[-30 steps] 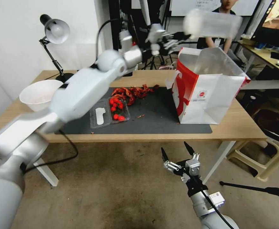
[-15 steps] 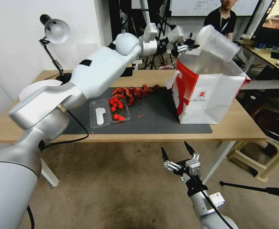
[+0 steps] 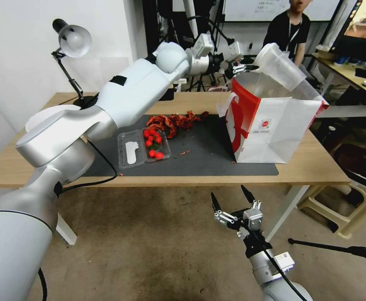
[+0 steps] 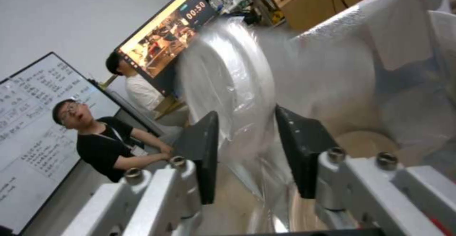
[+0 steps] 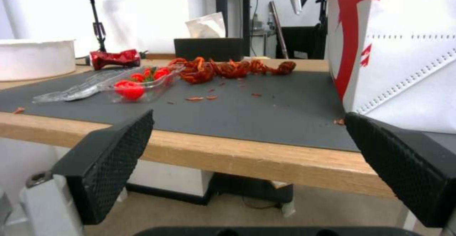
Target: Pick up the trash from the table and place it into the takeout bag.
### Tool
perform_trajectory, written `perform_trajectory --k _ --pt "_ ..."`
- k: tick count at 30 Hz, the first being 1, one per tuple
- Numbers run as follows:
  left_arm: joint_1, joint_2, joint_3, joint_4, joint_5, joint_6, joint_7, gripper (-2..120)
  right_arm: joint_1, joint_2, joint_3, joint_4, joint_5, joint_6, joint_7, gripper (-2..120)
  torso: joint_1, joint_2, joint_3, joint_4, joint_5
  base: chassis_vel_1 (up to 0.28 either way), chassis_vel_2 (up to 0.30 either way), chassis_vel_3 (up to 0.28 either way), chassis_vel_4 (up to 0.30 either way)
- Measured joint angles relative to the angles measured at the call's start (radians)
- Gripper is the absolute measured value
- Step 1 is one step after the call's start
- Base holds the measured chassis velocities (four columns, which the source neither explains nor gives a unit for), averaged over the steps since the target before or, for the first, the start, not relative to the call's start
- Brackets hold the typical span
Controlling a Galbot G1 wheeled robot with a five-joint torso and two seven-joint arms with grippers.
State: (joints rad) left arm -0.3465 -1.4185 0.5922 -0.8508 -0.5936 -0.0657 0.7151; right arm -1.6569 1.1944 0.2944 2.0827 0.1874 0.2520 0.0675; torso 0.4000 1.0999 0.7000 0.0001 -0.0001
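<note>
Nearest the robot, the right gripper [image 3: 229, 200] hangs low in front of the table's near edge, well below the tabletop, with its black fingers [image 5: 107, 164] spread wide and nothing between them. Above it runs the table [image 3: 312, 167], a light-wood top carrying a dark grey mat [image 3: 199, 154]. On the mat's left part lies an open clear clamshell box [image 3: 143, 147] with small red tomatoes in one half, and just behind it a heap of red-brown scraps [image 3: 174, 120] trails toward the middle. At the table's left end stands a white bowl [image 3: 41, 119], partly hidden by the left arm, and a desk lamp [image 3: 72, 42] rises from the far left corner. On the right part of the mat the takeout bag [image 3: 270, 129] stands upright with its mouth open and its silvery lining showing. The left arm reaches across the table to the bag's far rim, where the left gripper [image 3: 243, 67] is letting go of the clear plastic cup [image 3: 281, 67] near its lidded end; its fingers [image 4: 304, 147] are opening and no longer press on the cup's wall. The cup is tilted, its other end pointing down into the bag's mouth.
</note>
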Motion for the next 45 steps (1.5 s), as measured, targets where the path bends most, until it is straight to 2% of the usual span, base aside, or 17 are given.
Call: perform_trajectory --k 12,19,21,22,23,24,25,26,27,28,29,31,32,33,36,42,45 --pt "0.008 0.028 0.007 -0.029 -0.004 0.001 0.009 74 0.005 -0.001 -0.004 -0.005 0.002 0.002 -0.001 100 0.000 0.000 0.000 0.0000 -0.0001 0.000 0.000 0.000 0.000" --pt "0.048 0.066 -0.007 -0.081 -0.051 0.018 -0.042 97 0.009 -0.001 -0.005 -0.007 0.002 0.002 -0.002 100 0.000 0.000 0.000 -0.0001 0.0001 0.000 0.000 0.000 0.000" --pt "0.122 0.120 -0.028 -0.215 -0.115 0.086 -0.297 99 0.007 0.002 -0.005 -0.010 0.002 0.002 -0.002 100 0.000 0.000 0.000 0.0002 -0.0002 0.000 0.000 0.000 0.000" --pt "0.122 0.120 -0.028 -0.215 -0.115 0.086 -0.297 99 0.007 0.002 -0.005 -0.010 0.002 0.002 -0.002 100 0.000 0.000 0.000 0.0002 -0.0002 0.000 0.000 0.000 0.000" --pt "0.144 0.127 -0.040 -0.244 -0.128 0.103 -0.364 100 0.006 0.003 -0.006 -0.011 0.002 0.002 -0.002 100 0.000 0.000 0.000 0.0001 -0.0001 0.000 0.000 0.000 0.000" --pt "0.217 0.144 -0.082 -0.321 -0.143 0.170 -0.605 100 0.001 0.007 -0.006 -0.013 0.000 0.003 -0.002 100 0.000 0.000 0.000 -0.0002 -0.0001 0.000 0.000 0.000 0.000" --pt "0.217 0.144 -0.082 -0.321 -0.143 0.170 -0.605 100 0.001 0.007 -0.006 -0.013 0.000 0.003 -0.002 100 0.000 0.000 0.000 -0.0002 -0.0001 0.000 0.000 0.000 0.000" --pt "0.268 0.153 -0.107 -0.373 -0.142 0.223 -0.773 100 0.001 0.008 -0.006 -0.014 -0.001 0.004 -0.002 100 0.000 0.000 0.000 -0.0001 -0.0001 0.000 0.000 0.000 0.000" --pt "0.297 0.158 -0.123 -0.403 -0.135 0.253 -0.874 100 0.001 0.008 -0.006 -0.015 -0.002 0.004 -0.001 100 0.000 0.000 0.000 -0.0001 0.0000 0.000 0.000 0.000 0.000" --pt "0.344 0.166 -0.146 -0.457 -0.127 0.318 -1.045 100 0.001 0.008 -0.007 -0.015 -0.002 0.004 -0.001 100 0.000 0.000 0.000 0.0001 0.0000 0.000 0.000 0.000 0.000" --pt "0.344 0.166 -0.146 -0.457 -0.127 0.318 -1.045 100 0.001 0.008 -0.007 -0.015 -0.002 0.004 -0.001 100 0.000 0.000 0.000 0.0001 0.0000 0.000 0.000 0.000 0.000" --pt "0.412 0.176 -0.182 -0.544 -0.121 0.405 -1.282 100 -0.001 0.007 -0.006 -0.015 -0.002 0.003 -0.001 100 0.000 0.000 0.000 -0.0002 0.0002 0.000 0.000 0.000 0.000" --pt "0.435 0.180 -0.194 -0.568 -0.104 0.415 -1.334 100 -0.001 0.007 -0.006 -0.015 -0.002 0.003 -0.001 100 0.000 0.000 0.000 -0.0002 0.0000 0.000 0.000 0.000 0.000" --pt "0.435 0.180 -0.194 -0.568 -0.104 0.415 -1.334 100 -0.001 0.007 -0.006 -0.015 -0.002 0.003 -0.001 100 0.000 0.000 0.000 -0.0002 0.0000 0.000 0.000 0.000 0.000" --pt "0.516 0.206 -0.243 -0.633 -0.025 0.415 -1.427 100 0.000 0.007 -0.008 -0.017 -0.003 0.002 -0.001 100 0.000 0.000 0.000 -0.0001 0.0001 0.000 0.000 0.000 0.000" --pt "0.624 0.232 -0.321 -0.687 0.018 0.421 -1.504 100 -0.002 0.011 -0.011 -0.017 -0.009 0.002 0.000 100 0.000 0.000 0.000 -0.0001 0.0000 0.000 0.000 0.000 0.000" --pt "0.743 0.264 -0.405 -0.739 0.040 0.423 -1.531 100 -0.006 0.010 -0.011 -0.016 -0.011 0.002 0.000 100 0.000 0.000 0.000 -0.0001 -0.0001 0.000 0.000 0.000 0.000"
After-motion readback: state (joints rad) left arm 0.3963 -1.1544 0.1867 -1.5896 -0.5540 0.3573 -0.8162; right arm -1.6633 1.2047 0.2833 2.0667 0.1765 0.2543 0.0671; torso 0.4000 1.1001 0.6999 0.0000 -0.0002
